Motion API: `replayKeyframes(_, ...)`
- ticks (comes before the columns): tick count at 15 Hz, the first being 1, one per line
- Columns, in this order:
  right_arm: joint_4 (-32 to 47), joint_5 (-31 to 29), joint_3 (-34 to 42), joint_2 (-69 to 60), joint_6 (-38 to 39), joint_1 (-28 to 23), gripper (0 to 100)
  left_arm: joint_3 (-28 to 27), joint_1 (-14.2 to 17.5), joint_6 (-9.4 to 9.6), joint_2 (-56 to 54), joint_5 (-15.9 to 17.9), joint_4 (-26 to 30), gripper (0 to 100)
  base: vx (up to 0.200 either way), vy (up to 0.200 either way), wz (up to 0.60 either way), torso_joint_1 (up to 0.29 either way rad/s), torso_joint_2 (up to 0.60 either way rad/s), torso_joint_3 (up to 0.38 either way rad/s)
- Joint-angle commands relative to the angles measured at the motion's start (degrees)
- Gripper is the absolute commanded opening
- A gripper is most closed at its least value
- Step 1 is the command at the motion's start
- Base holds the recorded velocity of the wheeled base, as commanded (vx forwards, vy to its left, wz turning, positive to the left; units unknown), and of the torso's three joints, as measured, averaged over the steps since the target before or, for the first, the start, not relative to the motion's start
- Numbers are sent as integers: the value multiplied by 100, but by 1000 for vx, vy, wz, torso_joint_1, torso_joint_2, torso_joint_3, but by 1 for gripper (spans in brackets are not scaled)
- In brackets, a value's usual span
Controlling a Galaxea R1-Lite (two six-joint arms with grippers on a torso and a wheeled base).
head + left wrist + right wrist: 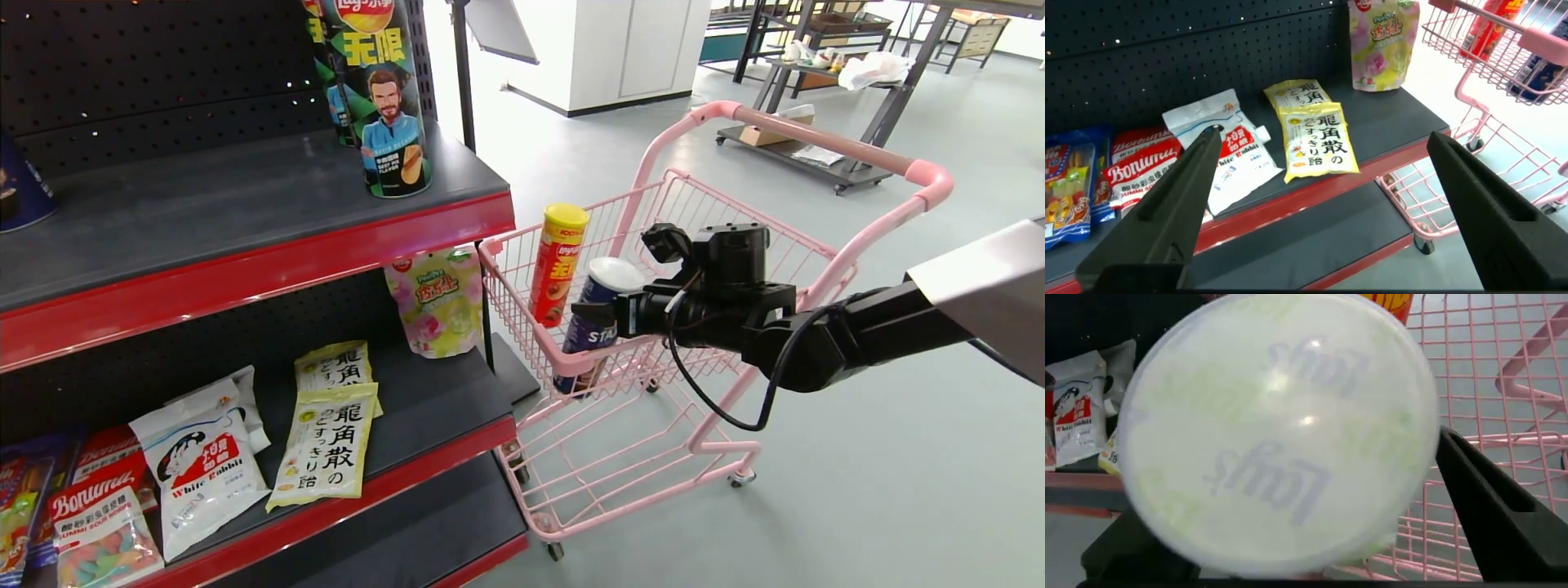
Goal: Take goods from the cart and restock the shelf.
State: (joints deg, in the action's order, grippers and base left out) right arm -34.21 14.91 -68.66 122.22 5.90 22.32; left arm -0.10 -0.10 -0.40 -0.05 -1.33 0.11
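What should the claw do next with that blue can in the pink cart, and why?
Probably close on it, then lift straight up. The right claw is open around the blue can, whose base sits below the rim of the pink cart, beside a yellow can; swinging toward the shelf now would likely catch the wire.

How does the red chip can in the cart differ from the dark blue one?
The red can has a yellow lid, the dark blue can a white one. The red can stands free; the dark blue can is between the open fingers of the right gripper. Both are tall tubes in the pink cart.
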Motion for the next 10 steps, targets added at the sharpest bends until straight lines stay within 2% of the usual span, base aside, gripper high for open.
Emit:
replayKeyframes(1,-7,-50,-245,337,-1,44,100,1,1,-4,5,-8,7,100,0,0,0,0,0,0)
replayKeyframes(2,-7,-85,-289,381,-1,44,100,1,1,-4,5,1,-2,100,0,0,0,0,0,0)
replayKeyframes(3,-7,-111,-359,408,16,44,0,1,1,5,5,-8,7,100,0,0,0,0,0,0)
replayKeyframes(7,2,-146,-456,320,8,44,0,1,1,-4,5,1,7,100,0,0,0,0,0,0)
replayKeyframes(10,63,-243,-464,-296,-10,27,0,1,1,-4,5,-8,-2,100,0,0,0,0,0,0)
